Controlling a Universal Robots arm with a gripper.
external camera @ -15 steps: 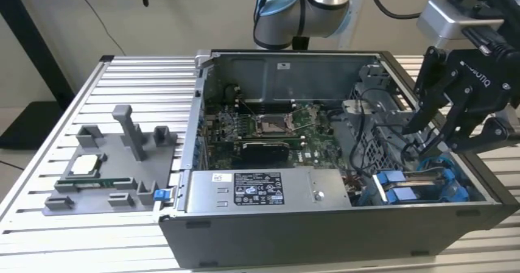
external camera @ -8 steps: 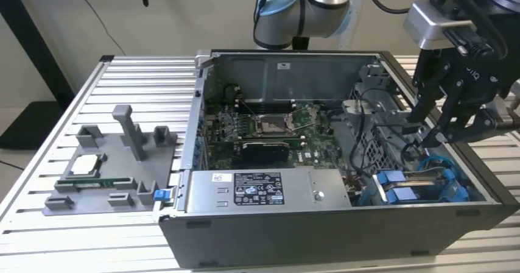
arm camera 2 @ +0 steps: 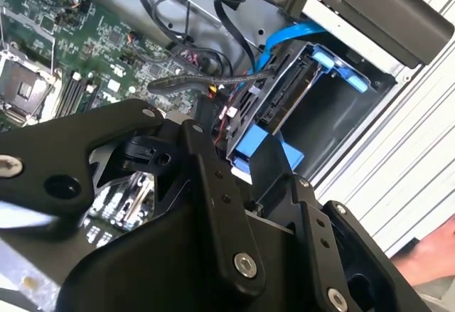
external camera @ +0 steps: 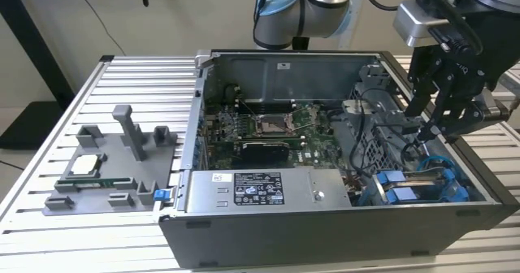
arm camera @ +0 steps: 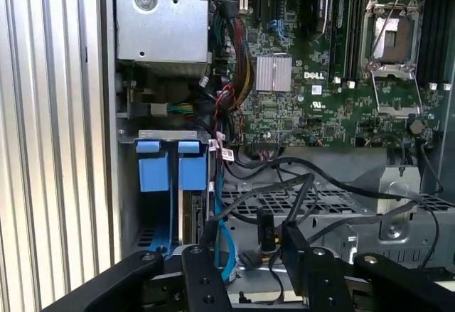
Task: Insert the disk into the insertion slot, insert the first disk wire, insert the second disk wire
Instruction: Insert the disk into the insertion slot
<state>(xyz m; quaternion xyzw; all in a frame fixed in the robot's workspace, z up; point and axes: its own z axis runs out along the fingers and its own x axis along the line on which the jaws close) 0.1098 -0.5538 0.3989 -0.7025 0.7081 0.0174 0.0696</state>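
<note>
- grey fixture tray (external camera: 114, 163) sits on the desk (external camera: 49, 236), exterior view's left
- open PC case (external camera: 325, 224) in the middle
- disk (external camera: 400, 195) already in the insertion slot (arm camera: 129, 184), further right
- gripper (external camera: 424, 130) above it, fingers (arm camera: 206, 273) spread, black cable plug (arm camera: 264, 230) between them, not pinched

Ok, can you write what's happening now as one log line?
gripper: in computer case, fingers open | disk: in insertion slot | black wire: by fingers, not held

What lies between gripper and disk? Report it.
In the first wrist view, a thin blue cable runs down between the gripper and the disk in its blue carrier.
</note>
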